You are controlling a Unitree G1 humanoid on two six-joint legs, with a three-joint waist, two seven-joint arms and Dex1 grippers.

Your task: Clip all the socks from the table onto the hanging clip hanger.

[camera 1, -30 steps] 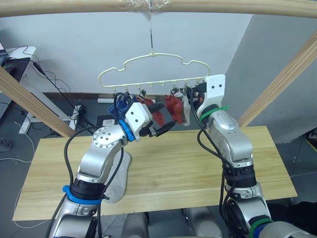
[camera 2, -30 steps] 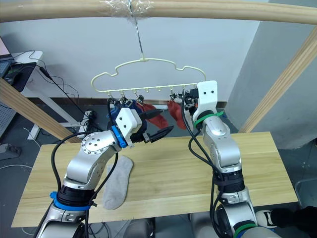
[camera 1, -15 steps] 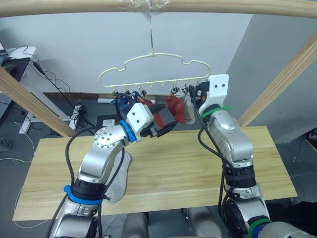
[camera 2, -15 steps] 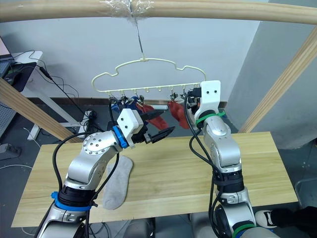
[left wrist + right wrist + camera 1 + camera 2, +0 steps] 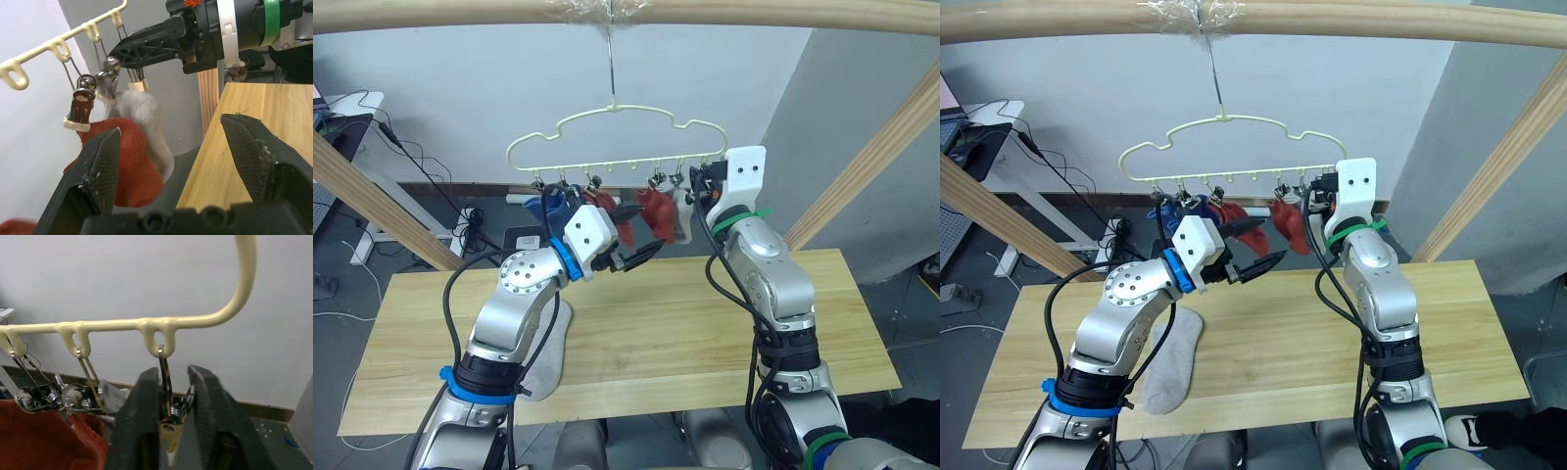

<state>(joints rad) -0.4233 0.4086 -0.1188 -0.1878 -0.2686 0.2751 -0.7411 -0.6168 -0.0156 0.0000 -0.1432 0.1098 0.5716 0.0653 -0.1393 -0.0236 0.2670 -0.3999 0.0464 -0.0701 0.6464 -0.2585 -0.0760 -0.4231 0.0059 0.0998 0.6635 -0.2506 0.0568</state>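
Observation:
The pale yellow clip hanger (image 5: 617, 130) hangs by its hook from the rail above the table (image 5: 656, 323). Blue socks (image 5: 546, 207), two rust red socks (image 5: 655, 213) and one grey sock (image 5: 142, 113) dangle from its clips. Another grey sock (image 5: 1173, 360) lies flat on the table's left part, partly behind my left arm. My right gripper (image 5: 172, 375) is raised at the hanger's right end, shut on the end clip (image 5: 166, 404), which holds no sock. My left gripper (image 5: 642, 233) hovers open and empty just below the hanging socks.
A thick wooden rail (image 5: 754, 12) spans the top, with slanted wooden posts at the left (image 5: 372, 201) and right (image 5: 881, 147). Behind the table on the left stand a desk and loose cables (image 5: 460, 220) on the floor.
My right gripper shifted slightly sideways at the end clip. The hanger and its socks swayed a little. The left arm stayed almost still.

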